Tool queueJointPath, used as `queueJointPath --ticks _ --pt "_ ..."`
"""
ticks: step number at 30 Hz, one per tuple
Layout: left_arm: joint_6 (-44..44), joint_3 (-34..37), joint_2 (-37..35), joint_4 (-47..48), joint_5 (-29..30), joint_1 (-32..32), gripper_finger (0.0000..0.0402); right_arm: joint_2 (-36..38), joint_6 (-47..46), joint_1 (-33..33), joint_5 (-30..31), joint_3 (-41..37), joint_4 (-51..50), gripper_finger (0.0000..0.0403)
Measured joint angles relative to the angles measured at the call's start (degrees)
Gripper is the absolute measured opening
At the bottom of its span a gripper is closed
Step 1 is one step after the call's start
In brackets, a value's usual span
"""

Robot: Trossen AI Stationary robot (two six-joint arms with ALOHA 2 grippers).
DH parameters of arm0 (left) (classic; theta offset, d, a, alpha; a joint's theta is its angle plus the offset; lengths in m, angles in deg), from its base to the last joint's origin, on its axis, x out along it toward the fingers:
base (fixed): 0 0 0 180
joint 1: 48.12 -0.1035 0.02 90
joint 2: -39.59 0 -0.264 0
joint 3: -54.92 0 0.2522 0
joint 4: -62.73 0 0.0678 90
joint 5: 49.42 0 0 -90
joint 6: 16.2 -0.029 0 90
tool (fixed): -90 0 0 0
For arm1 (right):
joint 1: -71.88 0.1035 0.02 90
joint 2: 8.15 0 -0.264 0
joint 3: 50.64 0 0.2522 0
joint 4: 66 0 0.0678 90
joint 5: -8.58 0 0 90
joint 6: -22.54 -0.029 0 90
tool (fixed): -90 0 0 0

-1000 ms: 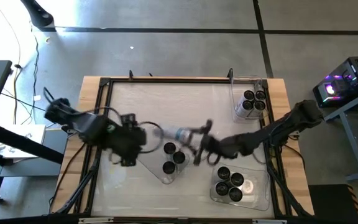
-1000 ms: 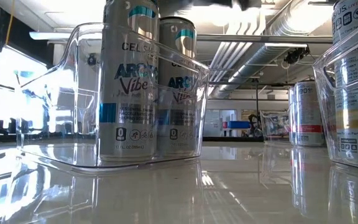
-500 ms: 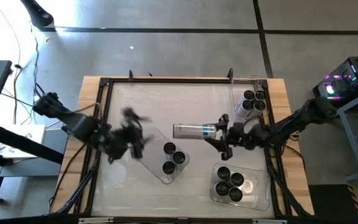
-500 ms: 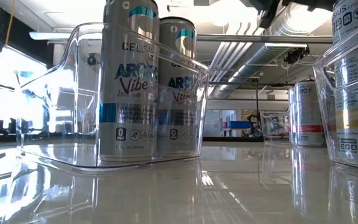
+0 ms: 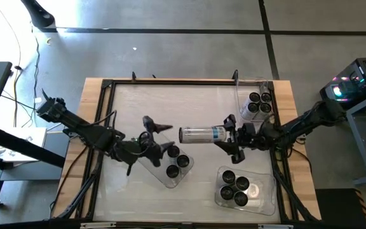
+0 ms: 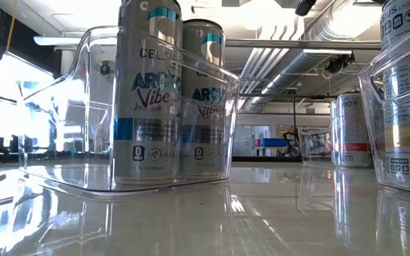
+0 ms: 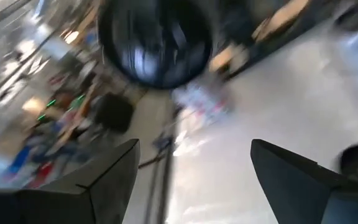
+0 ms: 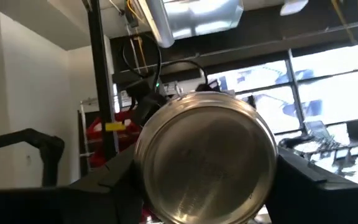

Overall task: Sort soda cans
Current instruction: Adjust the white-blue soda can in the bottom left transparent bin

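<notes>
Table (image 5: 138, 105) centre: one soda can (image 5: 202, 134) lies horizontal, above the surface, its right end between the fingers of the right gripper (image 5: 229, 135). Left gripper (image 5: 156, 135) sits just left of that can, apart from it, jaws spread, over the near-centre bin (image 5: 156, 166), which holds three upright cans (image 5: 175, 161). Far right corner: bin (image 5: 244, 89) with four upright cans (image 5: 258, 104). Near right: third bin (image 5: 262, 200) with four cans (image 5: 236, 186). Low view: two cans (image 6: 169, 92) stand side by side in the nearest bin.

Robotics lab, exposed ceiling ducts (image 6: 347, 32), concrete floor (image 5: 170, 57), computer tower (image 5: 354, 86)
</notes>
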Motion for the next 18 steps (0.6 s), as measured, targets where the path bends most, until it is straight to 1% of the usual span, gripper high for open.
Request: queueJointPath --ticks 1,3,6,9,12,14,16,18 --pt "0.0 0.0 0.0 -1.3 -2.0 0.0 0.0301 0.2 -0.8 0.0 -0.1 0.0 -0.6 0.0236" --pt "-1.3 0.0 0.4 -5.1 -3.7 -0.6 0.0301 0.5 -1.2 0.0 -1.1 0.0 -0.9 0.0236" --pt "-7.3 -0.1 2.2 -11.1 -3.8 -1.8 0.0301 1.1 -1.9 0.0 -2.5 0.0 -0.5 0.0236" --pt "-12.8 0.0 4.2 -16.3 -5.8 -1.7 0.0301 1.1 -3.5 0.0 -3.0 0.0 -0.6 0.0236" --pt "-19.9 0.0 5.4 -21.7 -5.7 -1.1 0.0301 1.1 -5.5 0.1 -3.9 0.0 0.0 0.0236" --pt "-23.7 0.0 6.0 -25.0 -4.1 -0.8 0.0301 1.2 -6.4 0.1 -3.9 0.0 0.5 0.0236" --pt "-25.4 0.0 6.1 -26.8 -2.8 -0.3 0.0301 1.2 -7.4 0.1 -3.5 0.0 0.4 0.0236" --pt "-25.2 0.0 5.6 -27.5 -2.4 0.2 0.0301 1.5 -8.5 0.1 -3.1 0.0 -1.0 0.0236"
